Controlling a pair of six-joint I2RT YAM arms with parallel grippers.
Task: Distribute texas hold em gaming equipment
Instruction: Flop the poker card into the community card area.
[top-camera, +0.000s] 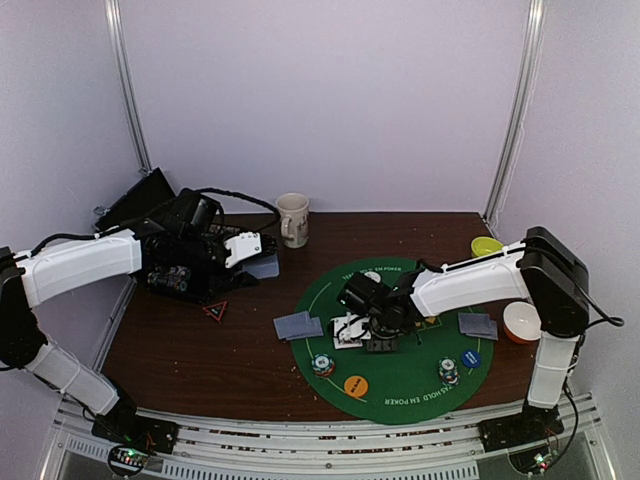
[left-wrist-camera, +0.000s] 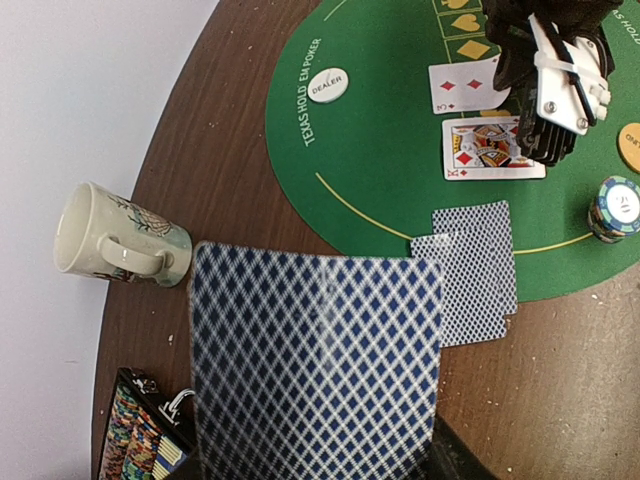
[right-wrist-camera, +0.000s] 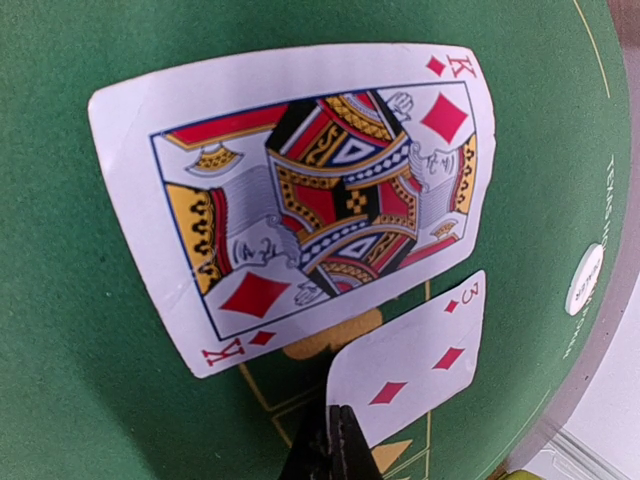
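My left gripper (top-camera: 248, 250) is shut on a deck of blue-backed cards (left-wrist-camera: 315, 360) and holds it above the brown table, left of the green poker mat (top-camera: 400, 400). My right gripper (top-camera: 377, 325) is shut on the three of diamonds (right-wrist-camera: 410, 360) at its corner, low over the mat's middle. The king of diamonds (right-wrist-camera: 310, 190) lies face up beside it. Two face-down cards (left-wrist-camera: 470, 270) overlap at the mat's left edge, and another face-down pair (top-camera: 478, 325) lies at its right. Chip stacks (top-camera: 321, 365) (top-camera: 448, 371), an orange disc (top-camera: 356, 385), a blue disc (top-camera: 471, 358) and a white dealer button (left-wrist-camera: 327, 85) sit on the mat.
A beige mug (top-camera: 293, 218) stands at the back of the table. A black chip case (top-camera: 185, 275) lies under my left arm, with a small red triangle (top-camera: 216, 311) in front of it. A yellow-green bowl (top-camera: 487, 246) and a white-and-orange bowl (top-camera: 521, 322) sit at the right.
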